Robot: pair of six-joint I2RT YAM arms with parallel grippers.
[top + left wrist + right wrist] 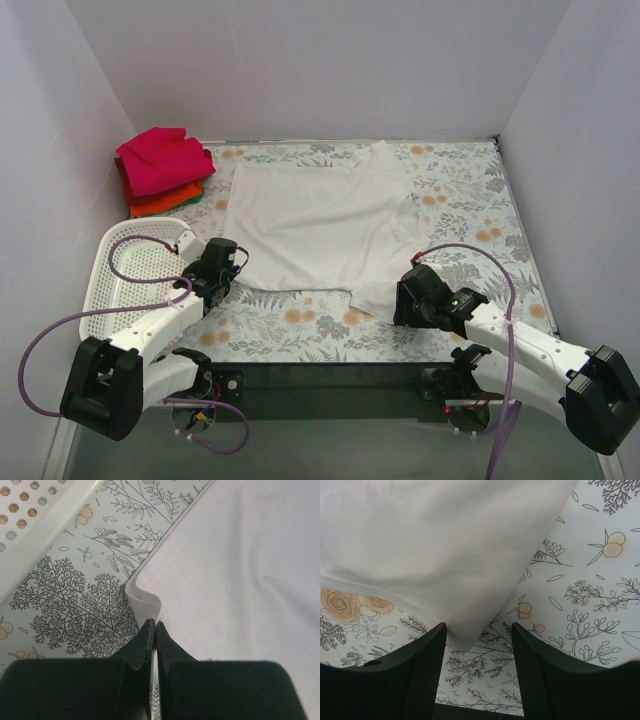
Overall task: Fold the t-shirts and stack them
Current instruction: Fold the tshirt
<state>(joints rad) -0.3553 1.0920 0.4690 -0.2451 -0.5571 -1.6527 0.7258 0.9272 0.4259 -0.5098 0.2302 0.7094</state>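
**Pinching the near side of the white t-shirt: left side clamped, right side open**

White t-shirt (320, 225) is lying spread flat across the middle of the floral table (470, 190), with a side edge and a sleeve facing the arms.

Left gripper (154, 630) is sitting at the shirt's near-left corner. In the left wrist view its fingers (142, 647) are pressing together, and a raised fold of the hem is running into the seam between them, so the cloth is being pinched.

Right gripper (479, 627) is sitting at the near-right corner. Its two fingers are standing wide apart. A point of the cloth is lying on the table between them and is not being clamped.

Container: the white mesh basket (150, 222) is standing at the near-left of the table, just beside the left arm. Only its perforated floor is showing inside. The left arm's purple cable (112, 258) is looping across it in the top view; I cannot tell whether the cable is touching it. In the left wrist view the basket's rim is showing at upper left, with bare patterned table lying between it and the shirt edge.

Stack: in the far-left corner, beyond the basket, the magenta-pink t-shirt (165, 158) is lying folded on top of the red-orange t-shirt (160, 203). An edge of the green t-shirt (197, 203) is peeking out underneath. The stack is sitting near the white t-shirt but apart from it.
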